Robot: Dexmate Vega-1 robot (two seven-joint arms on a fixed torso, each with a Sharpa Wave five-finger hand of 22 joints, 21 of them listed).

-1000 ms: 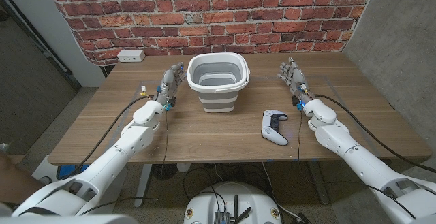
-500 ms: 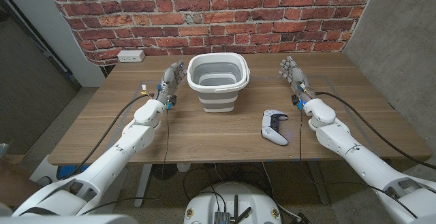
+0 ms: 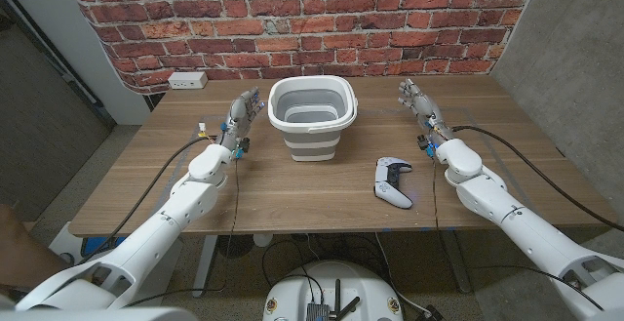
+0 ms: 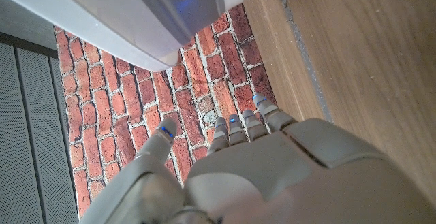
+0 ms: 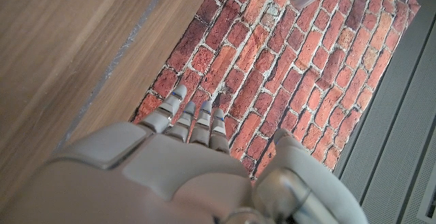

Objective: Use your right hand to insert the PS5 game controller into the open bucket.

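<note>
Red brick (image 3: 292, 14) backs a wooden surface (image 3: 292, 189), with grey wall panels at either side and a white power strip (image 3: 187, 80) lying at the surface's far left corner by the wall. No writing or brand can be read on anything.

A white bucket (image 3: 312, 116) with a grey collapsible middle stands upright and open at the middle of the surface, towards the far edge. The controller (image 3: 392, 181), white with a dark middle, lies on the wood nearer the robot than the bucket and to its right, well apart from it.

The right robot hand (image 3: 419, 106) is raised at the right of the surface, level with the bucket, fingers straight and slightly apart, holding nothing. The controller lies nearer the robot than this hand and a little towards the middle, beside the right forearm, not touching it. In the right wrist view the hand (image 5: 184, 149) shows its palm, fingers reaching towards the brick.

The left robot hand (image 3: 242, 114) stands just left of the bucket, fingers extended, empty. In the left wrist view the hand (image 4: 259, 163) points at the brick, with the bucket's pale wall (image 4: 157, 13) close beside it.
</note>
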